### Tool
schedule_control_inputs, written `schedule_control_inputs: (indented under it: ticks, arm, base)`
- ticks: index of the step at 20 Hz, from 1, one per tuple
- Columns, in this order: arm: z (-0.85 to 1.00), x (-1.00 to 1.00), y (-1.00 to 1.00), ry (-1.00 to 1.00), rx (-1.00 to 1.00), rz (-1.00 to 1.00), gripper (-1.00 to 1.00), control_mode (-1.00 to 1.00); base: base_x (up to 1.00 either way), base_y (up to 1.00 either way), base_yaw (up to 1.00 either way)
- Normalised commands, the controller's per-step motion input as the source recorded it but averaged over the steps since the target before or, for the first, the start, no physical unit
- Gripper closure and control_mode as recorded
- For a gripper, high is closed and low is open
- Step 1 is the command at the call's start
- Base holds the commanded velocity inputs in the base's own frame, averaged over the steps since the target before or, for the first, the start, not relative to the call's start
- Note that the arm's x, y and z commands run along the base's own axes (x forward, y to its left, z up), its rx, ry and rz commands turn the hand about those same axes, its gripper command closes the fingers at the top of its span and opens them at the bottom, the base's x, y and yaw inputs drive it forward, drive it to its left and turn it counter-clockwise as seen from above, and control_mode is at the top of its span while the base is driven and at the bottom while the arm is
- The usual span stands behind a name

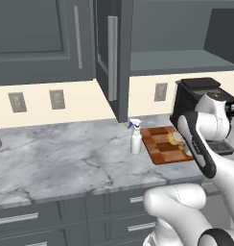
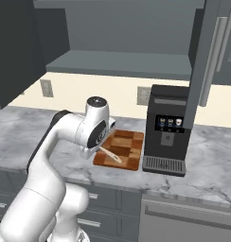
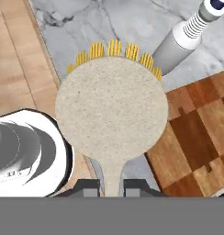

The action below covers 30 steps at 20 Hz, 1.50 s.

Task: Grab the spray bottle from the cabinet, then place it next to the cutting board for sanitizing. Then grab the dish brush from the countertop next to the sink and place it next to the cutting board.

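Currently our gripper (image 3: 110, 187) is clamped on the brush (image 3: 112, 114) handle; its long axis runs straight ahead from the fingers, head above the board's (image 3: 196, 137) edge, bottle (image 3: 185, 39) just beyond.

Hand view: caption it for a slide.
Gripper shut on the dish brush, held over the cutting board beside the spray bottle.
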Motion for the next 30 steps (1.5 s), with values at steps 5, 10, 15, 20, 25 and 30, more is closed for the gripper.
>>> schedule_control_inputs:
  ticks: [5,10,15,20,25,30]
  arm:
    - [-0.16,0.18,0.18,0.14,-0.12,0.46,1.0,-1.0]
    - [-0.18,0.09,0.4,0.23,-0.1,0.29,1.0,-1.0]
    - [-0.37,0.0,0.34,0.07,0.0,0.08,1.0,-1.0]
    - [-0.36,0.02,0.09,0.0,0.05,0.0,1.0,-1.0]
    - [-0.47,0.01,0.12,-0.04,0.06,0.0,1.0,-1.0]
    - [-0.38,0.04,0.03,-0.17,0.02,0.0,1.0,-1.0]
  base:
    - [0.0,0.0,0.0]
    - [0.0,0.0,0.0]
    - [0.0,0.0,0.0]
    - [0.0,0.0,0.0]
    - [0.0,0.0,0.0]
    - [0.0,0.0,0.0]
